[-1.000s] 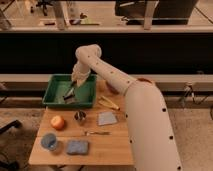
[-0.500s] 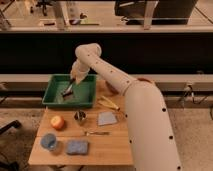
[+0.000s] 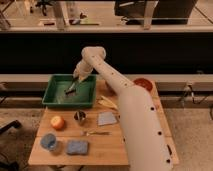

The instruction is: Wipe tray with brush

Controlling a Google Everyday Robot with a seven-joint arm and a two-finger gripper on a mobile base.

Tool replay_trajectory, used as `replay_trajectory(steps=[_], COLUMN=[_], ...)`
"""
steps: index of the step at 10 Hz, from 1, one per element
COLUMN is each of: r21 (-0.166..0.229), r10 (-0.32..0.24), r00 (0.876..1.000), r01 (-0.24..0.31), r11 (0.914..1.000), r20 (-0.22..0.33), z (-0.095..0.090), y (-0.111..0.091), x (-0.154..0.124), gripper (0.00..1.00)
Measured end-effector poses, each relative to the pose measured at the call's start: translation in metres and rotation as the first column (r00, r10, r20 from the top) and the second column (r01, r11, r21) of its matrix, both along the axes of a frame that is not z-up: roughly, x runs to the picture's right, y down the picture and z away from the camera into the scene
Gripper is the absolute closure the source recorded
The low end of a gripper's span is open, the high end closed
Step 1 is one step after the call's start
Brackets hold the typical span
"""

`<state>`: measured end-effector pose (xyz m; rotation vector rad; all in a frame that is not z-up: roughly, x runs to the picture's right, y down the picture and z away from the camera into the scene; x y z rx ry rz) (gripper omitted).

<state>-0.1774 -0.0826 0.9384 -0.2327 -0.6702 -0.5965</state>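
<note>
**Hand over the tray, brush down inside it**

You've got the arm (image 3: 127, 107) reaching from lower right up and over the table (image 3: 117, 145), bending back down toward the tray (image 3: 55, 98). The hand (image 3: 78, 78) sits above the tray's right half, near its back rim. It's gripping the brush (image 3: 70, 89) — the dark brush angles down and left from the hand, its lower end at or just above the tray floor; you can't tell if it touches.

The tray lies at the table's back left corner, green and otherwise bare inside.

Rest of the table, in front of the tray — an orange fruit (image 3: 58, 122), a small dark cup (image 3: 79, 117), a grey square pad (image 3: 106, 118), a thin metal utensil (image 3: 96, 133). Front left: a blue bowl (image 3: 48, 141) and a blue sponge (image 3: 77, 147). Yellow strips (image 3: 106, 103) lie just right of the tray. A red bowl (image 3: 143, 83) shows behind the arm at back right.
</note>
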Motion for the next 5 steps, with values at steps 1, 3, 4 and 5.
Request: replay_trajectory(steps=[1,3,4,5], r21=[0.004,0.015,0.029,0.043], r10=[0.002,-0.006,-0.015,-0.025], r00=[1.0,0.999,0.998,0.996], r01=[-0.002,0.005,0.013,0.022], r11=[1.0,0.9999,0.9995,0.9988], r20=[0.015,0.046,0.063,0.082], z=[0.009,0.022,0.024,0.025], y=[-0.002,-0.001,0.0,0.003], x=[-0.001,-0.012,-0.02,-0.029], gripper=[1.0,1.0,1.0,1.0])
